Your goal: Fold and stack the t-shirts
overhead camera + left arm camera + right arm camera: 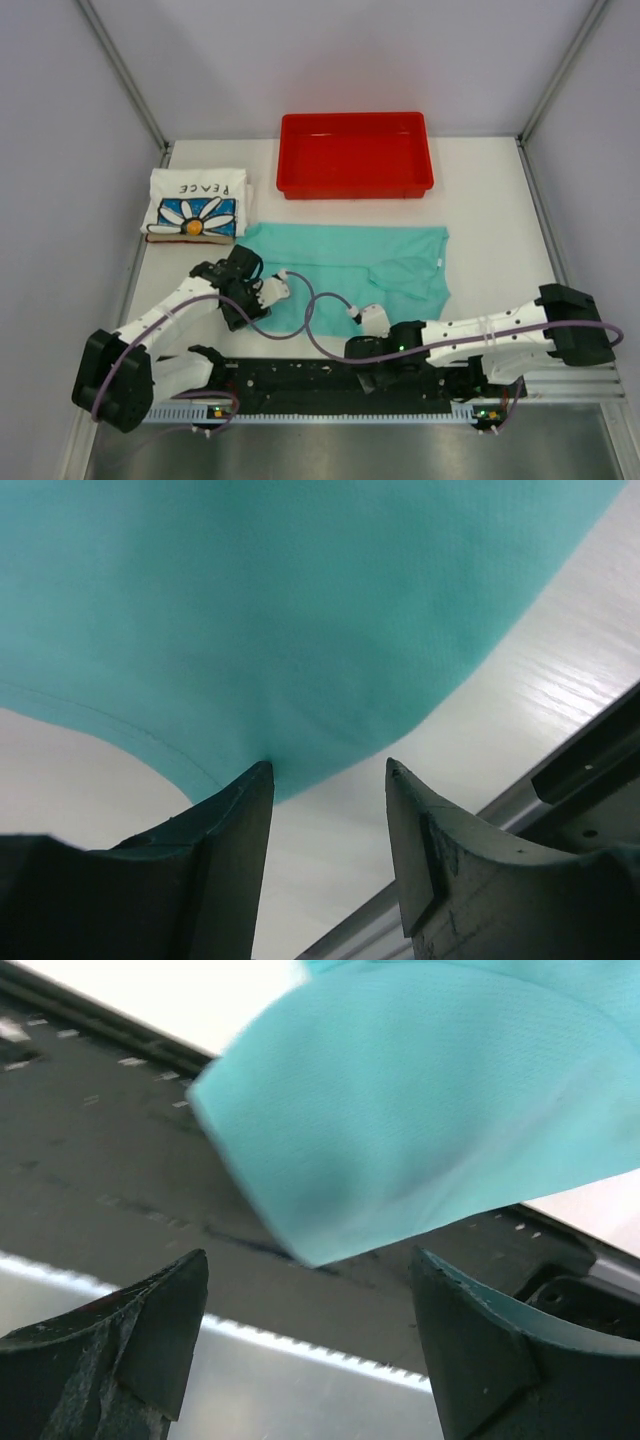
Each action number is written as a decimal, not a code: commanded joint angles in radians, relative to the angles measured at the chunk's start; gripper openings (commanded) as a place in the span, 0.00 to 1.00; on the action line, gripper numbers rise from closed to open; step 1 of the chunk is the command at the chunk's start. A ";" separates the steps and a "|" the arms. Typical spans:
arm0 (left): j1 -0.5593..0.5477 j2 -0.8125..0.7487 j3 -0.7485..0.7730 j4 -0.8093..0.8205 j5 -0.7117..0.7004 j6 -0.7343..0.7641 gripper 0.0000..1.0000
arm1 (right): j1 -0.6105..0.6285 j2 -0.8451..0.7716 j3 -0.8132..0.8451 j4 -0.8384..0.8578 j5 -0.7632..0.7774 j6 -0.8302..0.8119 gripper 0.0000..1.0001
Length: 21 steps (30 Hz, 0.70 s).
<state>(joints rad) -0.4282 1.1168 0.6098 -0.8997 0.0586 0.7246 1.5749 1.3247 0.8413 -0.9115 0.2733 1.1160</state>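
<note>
The teal-green t-shirt (350,262) lies spread flat in the middle of the table. It also shows in the left wrist view (280,610) and the right wrist view (430,1100). The white daisy "PEACE" t-shirt (195,205) lies folded at the back left. My left gripper (270,292) (328,770) is open at the teal shirt's near left edge, with one fingertip (255,780) touching the hem. My right gripper (368,320) (309,1260) is open and empty at the shirt's near edge, where a corner of cloth hangs over the black rail.
A red plastic tray (355,180) stands at the back centre, just behind the teal shirt. The black mounting rail (340,385) and the table's metal front edge run close under both grippers. Grey walls close in both sides.
</note>
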 commanded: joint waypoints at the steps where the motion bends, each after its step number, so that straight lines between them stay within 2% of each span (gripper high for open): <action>1: -0.004 0.012 -0.012 0.137 -0.026 -0.039 0.52 | -0.010 0.034 -0.063 0.055 0.112 0.027 0.79; 7: -0.004 0.067 -0.025 0.200 -0.032 -0.044 0.48 | -0.065 0.007 -0.142 0.101 0.133 0.013 0.44; 9: -0.004 0.096 -0.034 0.205 -0.025 -0.042 0.44 | -0.093 -0.019 -0.154 0.109 0.135 -0.007 0.31; 11: -0.004 0.123 -0.044 0.203 -0.020 -0.037 0.41 | -0.116 -0.068 -0.166 0.109 0.136 -0.024 0.12; 13: -0.004 0.143 -0.056 0.211 -0.022 -0.024 0.40 | -0.157 -0.125 -0.182 0.109 0.136 -0.045 0.00; 16: -0.004 0.166 -0.051 0.194 -0.019 -0.007 0.38 | -0.246 -0.232 -0.192 0.109 0.126 -0.100 0.00; 18: -0.004 0.163 -0.039 0.180 -0.010 0.002 0.31 | -0.324 -0.283 -0.191 0.109 0.113 -0.151 0.00; 19: -0.003 0.164 -0.035 0.179 -0.003 0.007 0.22 | -0.364 -0.303 -0.188 0.111 0.107 -0.175 0.00; 20: -0.004 0.172 -0.021 0.182 0.003 0.009 0.06 | -0.434 -0.320 -0.177 0.114 0.098 -0.235 0.00; 21: -0.004 0.182 -0.010 0.183 0.004 0.009 0.00 | -0.478 -0.324 -0.167 0.117 0.092 -0.276 0.00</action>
<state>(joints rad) -0.4335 1.2484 0.6060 -0.7517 0.0452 0.7082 1.2308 1.0412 0.6491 -0.8146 0.3695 0.9924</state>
